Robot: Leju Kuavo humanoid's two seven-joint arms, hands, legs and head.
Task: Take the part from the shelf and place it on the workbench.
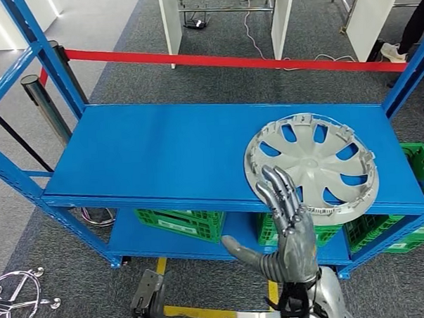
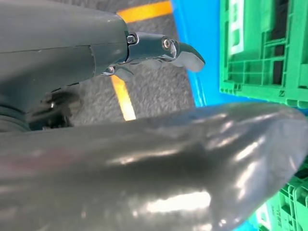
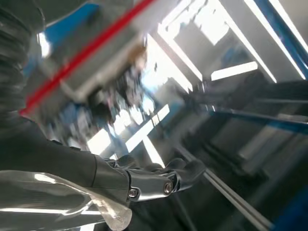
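Note:
The part is a silver wheel cover [image 1: 312, 162] with several spoke openings. It lies flat on the right end of the blue shelf [image 1: 162, 150], its near rim at the front edge. My right hand [image 1: 288, 229] is raised just in front of that near rim, fingers spread and upright, thumb out to the left, holding nothing. The right wrist view is blurred, showing the right hand [image 3: 152, 180] with its fingers stretched out against ceiling lights. My left hand [image 2: 156, 48] hangs low near the floor with a finger extended, nothing in it.
Green crates [image 1: 183, 222] stand on the lower shelf level, and the left wrist view has a green crate [image 2: 261, 48] beside yellow floor tape [image 2: 123, 96]. Blue uprights [image 1: 46, 60] frame both shelf ends. A red barrier tape [image 1: 237, 61] runs behind. A chair base [image 1: 17, 298] sits lower left.

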